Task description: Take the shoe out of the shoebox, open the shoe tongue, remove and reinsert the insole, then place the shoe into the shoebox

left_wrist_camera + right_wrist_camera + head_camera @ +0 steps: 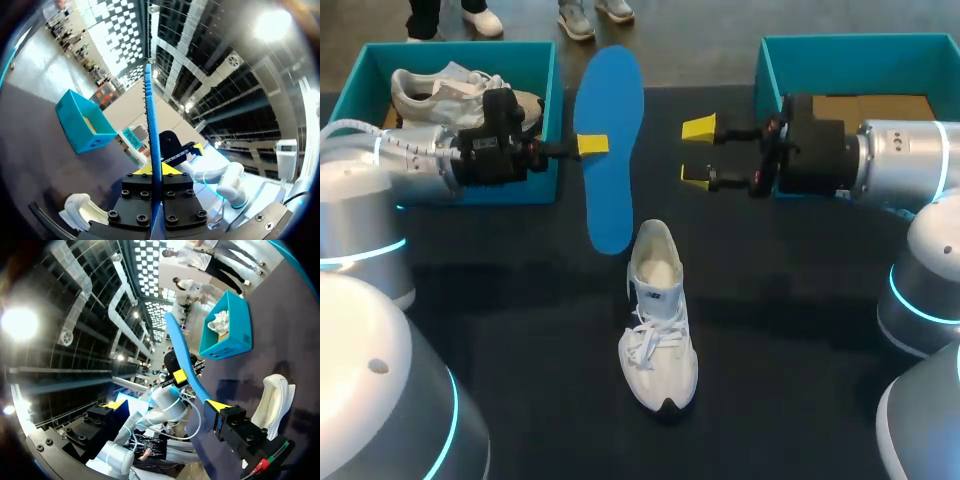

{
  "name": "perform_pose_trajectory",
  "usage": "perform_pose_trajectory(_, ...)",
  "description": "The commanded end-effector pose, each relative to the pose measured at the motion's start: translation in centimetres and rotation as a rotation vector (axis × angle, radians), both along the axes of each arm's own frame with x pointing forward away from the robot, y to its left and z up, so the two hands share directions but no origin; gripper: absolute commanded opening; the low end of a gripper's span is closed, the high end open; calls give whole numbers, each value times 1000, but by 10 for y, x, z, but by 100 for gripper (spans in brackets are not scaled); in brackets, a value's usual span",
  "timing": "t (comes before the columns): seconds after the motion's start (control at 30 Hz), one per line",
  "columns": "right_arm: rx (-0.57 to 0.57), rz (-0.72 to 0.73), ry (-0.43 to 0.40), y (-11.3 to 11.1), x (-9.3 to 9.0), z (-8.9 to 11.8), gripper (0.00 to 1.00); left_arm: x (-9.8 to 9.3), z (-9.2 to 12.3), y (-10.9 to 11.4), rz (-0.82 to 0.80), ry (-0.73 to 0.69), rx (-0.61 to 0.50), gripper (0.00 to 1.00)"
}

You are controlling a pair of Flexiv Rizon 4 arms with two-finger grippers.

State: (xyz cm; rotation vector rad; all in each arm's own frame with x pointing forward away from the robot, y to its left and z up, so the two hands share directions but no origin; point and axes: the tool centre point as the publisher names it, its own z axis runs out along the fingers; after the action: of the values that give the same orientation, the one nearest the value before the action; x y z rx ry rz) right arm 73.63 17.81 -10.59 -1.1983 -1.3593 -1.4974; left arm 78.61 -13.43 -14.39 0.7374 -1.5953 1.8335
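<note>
My left gripper (592, 144) is shut on the edge of a long blue insole (610, 150), holding it off the dark table beyond the shoe. In the left wrist view the insole (151, 125) shows edge-on between the yellow tips (156, 170). The white shoe (658, 320) lies on the table, heel towards the insole, laces loose. My right gripper (698, 152) stands open to the right of the insole, apart from it. In the right wrist view its fingers (166, 405) are spread wide, with the insole (180, 350) and the shoe (272, 400) ahead.
A teal shoebox (545, 120) at the back left holds a second pale shoe (450, 90). Another teal box (765, 65) at the back right shows brown card inside. Both arm bases stand at the table's near corners.
</note>
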Motion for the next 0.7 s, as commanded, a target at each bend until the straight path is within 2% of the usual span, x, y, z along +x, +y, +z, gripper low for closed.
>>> perform_pose_trajectory(0.03,-1,-2,0,2,1,0,100,-5,0,-6,198,-778,-29,0)
perform_pose_trajectory(0.3,-1,-2,0,2,1,0,100,1,11,-3,285,-1342,-38,0)
perform_pose_trajectory(0.47,-1,-2,0,2,1,0,100,6,17,1,332,-1607,-64,0)
perform_pose_trajectory(0.6,-1,-2,0,2,1,0,100,10,14,5,314,-1779,-69,0)
perform_pose_trajectory(0.7,-1,-2,0,2,1,0,100,19,2,3,352,-2038,-78,0)
